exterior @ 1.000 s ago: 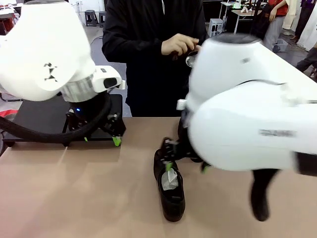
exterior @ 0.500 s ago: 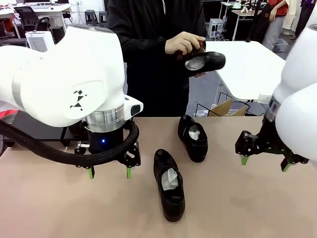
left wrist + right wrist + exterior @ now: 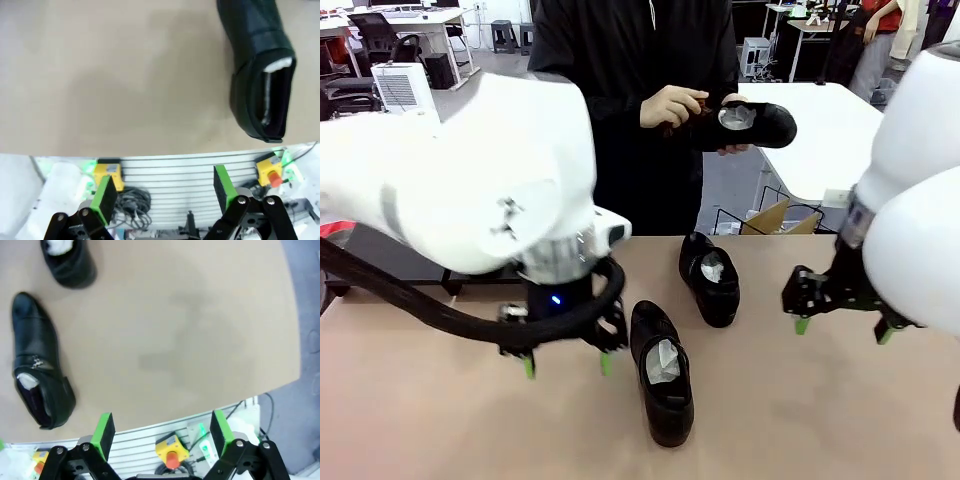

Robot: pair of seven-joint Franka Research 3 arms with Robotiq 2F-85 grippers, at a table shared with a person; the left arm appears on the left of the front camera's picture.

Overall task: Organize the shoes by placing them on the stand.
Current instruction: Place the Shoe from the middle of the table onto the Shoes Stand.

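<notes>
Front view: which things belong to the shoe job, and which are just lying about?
Job:
near shoe
far shoe
held shoe, in the person's hands
stand, far left

Lying about:
cardboard box on the floor
white table behind

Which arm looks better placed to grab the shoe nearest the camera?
Probably the left: the open left gripper hangs right beside that near shoe, while the right gripper, also open, hangs farther off to the side.
</notes>
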